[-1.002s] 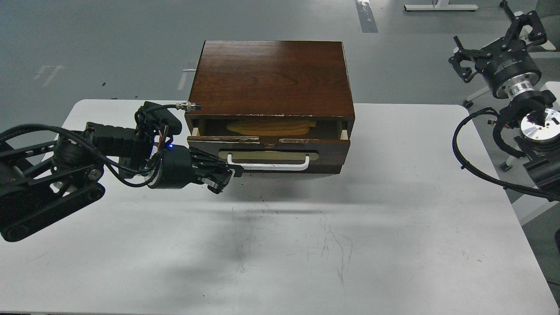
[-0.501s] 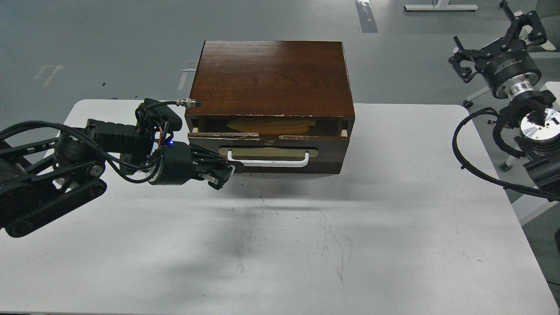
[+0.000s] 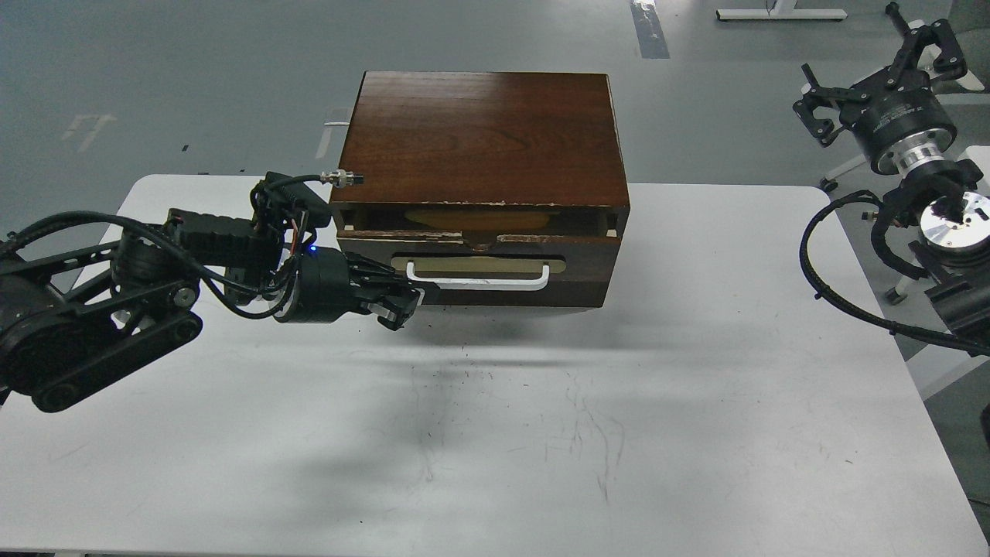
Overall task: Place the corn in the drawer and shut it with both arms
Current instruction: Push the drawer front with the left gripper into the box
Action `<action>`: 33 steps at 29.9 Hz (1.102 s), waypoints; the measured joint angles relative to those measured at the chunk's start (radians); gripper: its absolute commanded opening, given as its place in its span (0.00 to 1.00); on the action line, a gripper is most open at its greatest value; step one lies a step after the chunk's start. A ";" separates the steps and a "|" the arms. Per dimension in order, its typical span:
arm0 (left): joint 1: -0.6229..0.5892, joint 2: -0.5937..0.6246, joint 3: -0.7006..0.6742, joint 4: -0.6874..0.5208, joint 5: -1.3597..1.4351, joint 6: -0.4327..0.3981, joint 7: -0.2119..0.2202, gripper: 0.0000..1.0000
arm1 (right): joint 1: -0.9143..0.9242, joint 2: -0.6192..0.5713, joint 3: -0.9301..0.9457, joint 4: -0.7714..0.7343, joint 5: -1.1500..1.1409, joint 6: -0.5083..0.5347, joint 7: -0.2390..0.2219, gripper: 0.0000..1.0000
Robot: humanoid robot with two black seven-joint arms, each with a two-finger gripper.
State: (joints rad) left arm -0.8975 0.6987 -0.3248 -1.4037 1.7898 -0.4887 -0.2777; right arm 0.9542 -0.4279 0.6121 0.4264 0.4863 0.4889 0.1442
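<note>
corn [image 3: 476, 218] inside drawer [image 3: 479, 259], behind left jaws [image 3: 402, 300].

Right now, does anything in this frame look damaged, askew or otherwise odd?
The drawer has a chipped front top edge, with pale wood showing near its middle notch. It stands slightly open, the corn lying inside. Nothing is spilled on the table.

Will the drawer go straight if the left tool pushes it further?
Possibly not: the left tool sits at the handle's left end, so the drawer may skew. The cabinet looks heavy enough to stay. The corn lies low inside, so probably won't jam.
</note>
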 measured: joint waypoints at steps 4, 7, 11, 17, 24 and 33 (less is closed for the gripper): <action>-0.007 0.000 -0.001 0.009 -0.001 0.000 -0.001 0.00 | 0.000 0.000 0.000 0.000 0.000 0.000 0.000 1.00; -0.013 -0.001 -0.002 0.020 -0.012 0.000 -0.001 0.00 | -0.001 0.000 0.000 0.000 0.000 0.000 0.000 1.00; -0.027 -0.002 -0.002 0.043 -0.023 0.000 -0.001 0.00 | -0.001 0.000 0.000 0.000 0.000 0.000 0.000 1.00; -0.040 -0.006 -0.002 0.054 -0.026 0.000 -0.003 0.00 | -0.001 0.000 0.000 0.000 0.000 0.000 0.000 1.00; -0.044 -0.020 -0.001 0.075 -0.026 0.000 -0.003 0.00 | -0.001 0.000 0.000 0.000 0.000 0.000 0.000 1.00; -0.051 -0.026 -0.001 0.089 -0.032 0.000 -0.004 0.00 | 0.000 0.000 0.000 0.000 0.000 0.000 0.000 1.00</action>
State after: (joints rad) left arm -0.9484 0.6723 -0.3260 -1.3145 1.7580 -0.4887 -0.2821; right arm 0.9542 -0.4279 0.6121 0.4264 0.4863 0.4888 0.1442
